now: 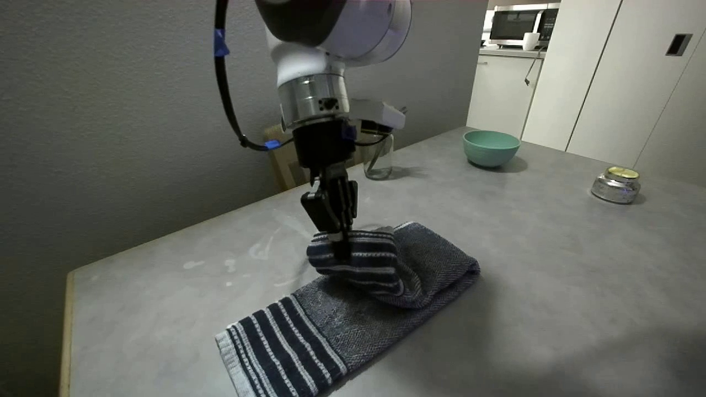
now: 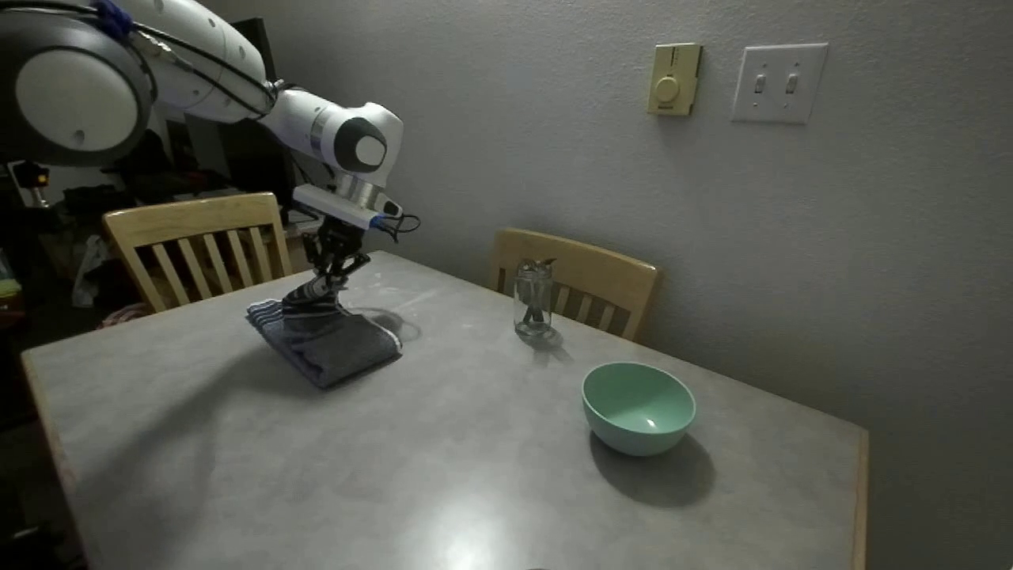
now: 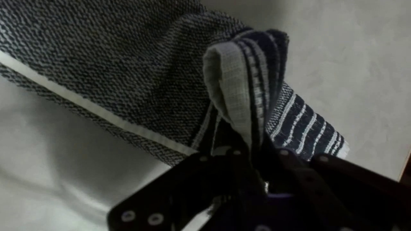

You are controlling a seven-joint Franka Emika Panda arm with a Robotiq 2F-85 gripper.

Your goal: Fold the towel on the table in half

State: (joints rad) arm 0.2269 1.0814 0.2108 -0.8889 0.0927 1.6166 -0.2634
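Jaws closed on a gathered pinch of the towel (image 1: 361, 317), the gripper (image 1: 341, 248) points down over the table (image 1: 551, 264) and holds 1 striped end raised above the cloth beneath. In the wrist view the pale hem of that end curls into a narrow loop just beyond the fingers, with dark bands bunched behind it. The towel lies on the table, doubled back on itself: its gray middle bends round in a fold, the upper layer rests over the lower near that bend, then swells into a loose roll beside the fingertips. The held end stops short of the opposite striped end, which lies flat and uncovered on the tabletop. Whether the underside of the raised roll touches the layer below is hidden. In both exterior views a green bowl (image 2: 637, 412) and a glass jar (image 2: 521, 299) stand upright on the table, apart from the towel. A short silvery jar (image 1: 615, 190) with a yellow top also sits on the table in an exterior view, and a microwave (image 1: 513, 26) with a white cup (image 1: 530, 41) just in front of it shows in the background. By the table's edges, in an exterior view, stand 2 wooden chairs (image 2: 198, 218), and on the gray wall (image 2: 514, 142) are a yellowish dial (image 2: 674, 79) and a switch plate (image 2: 779, 83) with 2 toggles.
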